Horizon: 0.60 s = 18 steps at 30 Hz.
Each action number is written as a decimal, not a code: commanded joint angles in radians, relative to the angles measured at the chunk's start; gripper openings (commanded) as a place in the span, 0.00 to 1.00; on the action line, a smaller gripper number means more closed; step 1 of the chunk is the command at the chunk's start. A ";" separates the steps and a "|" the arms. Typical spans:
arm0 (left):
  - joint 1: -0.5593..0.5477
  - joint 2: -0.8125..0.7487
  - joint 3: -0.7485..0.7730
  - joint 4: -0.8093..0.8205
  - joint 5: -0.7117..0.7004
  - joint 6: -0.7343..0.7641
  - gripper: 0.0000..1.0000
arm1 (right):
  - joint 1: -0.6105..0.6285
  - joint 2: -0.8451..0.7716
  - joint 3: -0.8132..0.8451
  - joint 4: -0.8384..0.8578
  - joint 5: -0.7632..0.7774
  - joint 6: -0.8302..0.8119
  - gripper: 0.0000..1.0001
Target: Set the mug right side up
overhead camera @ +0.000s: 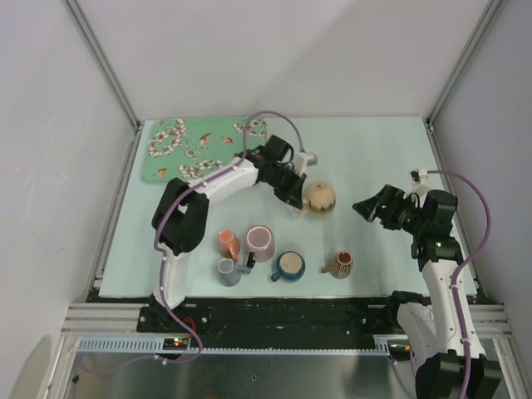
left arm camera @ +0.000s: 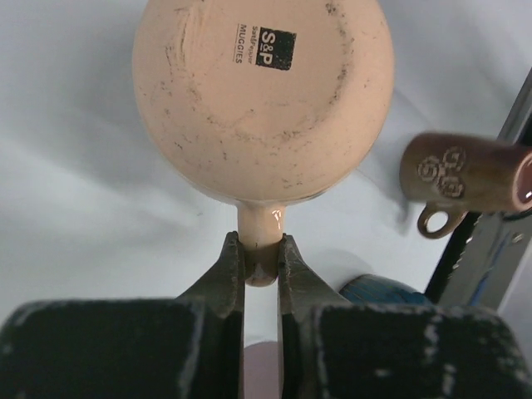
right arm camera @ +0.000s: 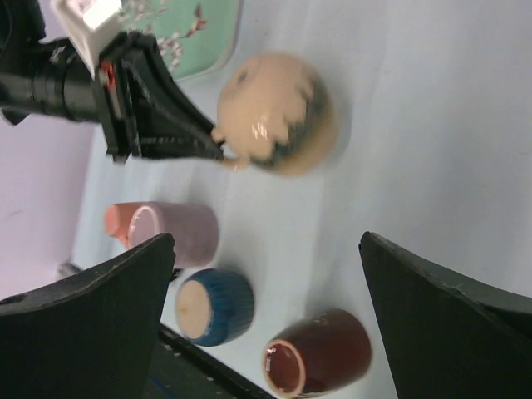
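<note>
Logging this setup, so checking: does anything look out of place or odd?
The beige mug is upside down, stamped base up, its handle pinched in the left pincer. The brown mug near the front stands upright.

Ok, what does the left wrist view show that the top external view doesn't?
Only left wrist: the printed maker's stamp on the beige mug base. Only top external: the floral mat at the far left and the open right gripper. Both: the beige mug and the brown mug.
</note>
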 commanded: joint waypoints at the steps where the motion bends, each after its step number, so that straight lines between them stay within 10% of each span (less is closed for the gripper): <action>1: 0.091 -0.061 0.058 0.111 0.178 -0.297 0.00 | 0.006 0.072 -0.013 0.115 -0.153 0.180 1.00; 6: 0.150 -0.079 0.063 0.155 0.200 -0.479 0.00 | 0.164 0.093 -0.018 0.199 0.006 0.114 1.00; 18: 0.223 -0.225 0.069 0.160 0.367 -0.778 0.00 | 0.595 0.004 -0.076 0.476 0.534 -0.669 1.00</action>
